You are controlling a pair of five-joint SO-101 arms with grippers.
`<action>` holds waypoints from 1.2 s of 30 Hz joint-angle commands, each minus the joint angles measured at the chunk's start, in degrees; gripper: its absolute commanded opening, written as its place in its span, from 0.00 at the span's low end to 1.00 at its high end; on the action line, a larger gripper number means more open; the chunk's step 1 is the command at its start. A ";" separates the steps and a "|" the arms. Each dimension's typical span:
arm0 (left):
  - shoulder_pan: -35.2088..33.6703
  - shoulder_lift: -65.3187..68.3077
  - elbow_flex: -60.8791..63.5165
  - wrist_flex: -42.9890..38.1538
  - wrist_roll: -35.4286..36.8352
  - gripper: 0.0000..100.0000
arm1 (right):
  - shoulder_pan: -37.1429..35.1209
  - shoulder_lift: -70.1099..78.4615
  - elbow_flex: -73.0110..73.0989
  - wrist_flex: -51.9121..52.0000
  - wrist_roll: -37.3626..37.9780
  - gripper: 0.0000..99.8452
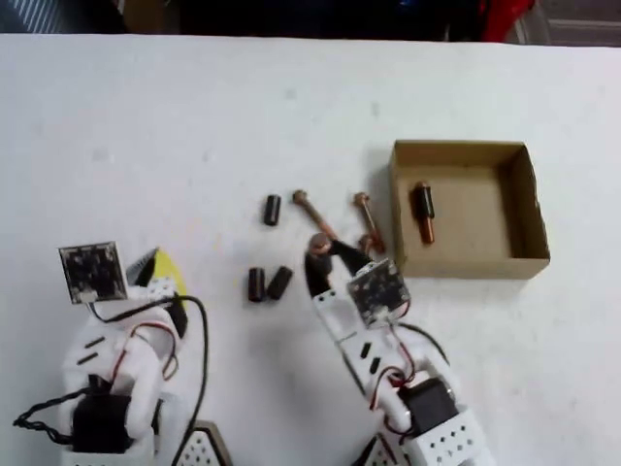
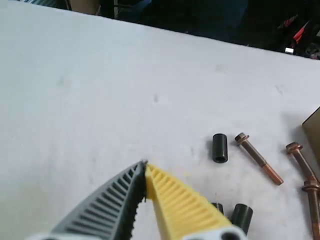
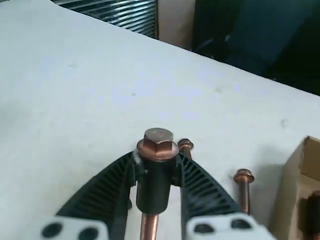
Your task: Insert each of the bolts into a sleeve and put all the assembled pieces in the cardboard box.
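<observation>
Though unclear overhead, bolt [image 3: 158, 145] inside sleeve [image 3: 154, 187].

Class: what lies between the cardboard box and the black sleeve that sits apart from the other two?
Two loose things: a copper bolt and a second bolt, seen in the high view.

I see box [image 1: 524, 209], 1 assembled piece [image 1: 424, 212] in it, right of R gripper [image 1: 325, 254]; sleeves [image 1: 256, 283] left, bolts [image 1: 310, 214] just ahead.

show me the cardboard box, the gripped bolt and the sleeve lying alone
cardboard box [image 1: 475, 209], high view, its floor
held bolt [image 3: 158, 145], right wrist view, hex head
lone sleeve [image 1: 272, 210], high view, its middle
</observation>
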 commanded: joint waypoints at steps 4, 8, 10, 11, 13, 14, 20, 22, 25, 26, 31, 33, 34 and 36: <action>-0.04 0.04 1.93 3.69 -5.27 0.02 | 8.22 -0.84 -14.51 13.93 1.76 0.02; -0.31 0.04 5.45 3.34 -8.00 0.02 | 9.36 -0.75 -22.33 19.56 6.07 0.02; -0.31 0.04 6.07 3.52 -8.62 0.02 | 11.12 -0.57 -25.41 21.05 6.33 0.02; -0.22 0.04 6.15 3.52 -8.79 0.02 | 12.26 0.04 -26.99 21.58 6.33 0.02; -0.04 0.04 6.68 3.96 -8.88 0.02 | 14.64 2.77 -30.33 21.93 6.33 0.02; 0.04 0.04 7.12 4.22 -8.97 0.02 | 15.78 5.05 -32.09 21.93 6.33 0.02; -0.04 0.04 11.60 4.22 -13.89 0.02 | 20.88 26.68 -44.92 21.67 6.33 0.02; -0.04 0.04 12.84 4.22 -14.51 0.02 | 22.99 35.30 -49.67 21.67 6.33 0.02; -0.04 0.04 14.15 4.22 -14.51 0.02 | 26.15 48.40 -56.44 21.58 6.33 0.02; -0.04 0.04 14.59 4.22 -14.51 0.02 | 27.03 52.88 -58.73 21.58 6.33 0.02; -0.04 0.04 15.47 5.19 -14.59 0.02 | 30.64 74.15 -69.98 21.58 6.33 0.02; -0.04 0.04 15.47 6.51 -14.59 0.02 | 32.13 81.45 -74.46 21.58 6.33 0.02; -0.04 0.04 15.47 6.86 -14.59 0.02 | 32.66 84.62 -76.57 21.58 6.33 0.02; -0.04 0.04 15.56 7.56 -14.59 0.02 | 33.89 90.59 -80.62 21.67 6.15 0.02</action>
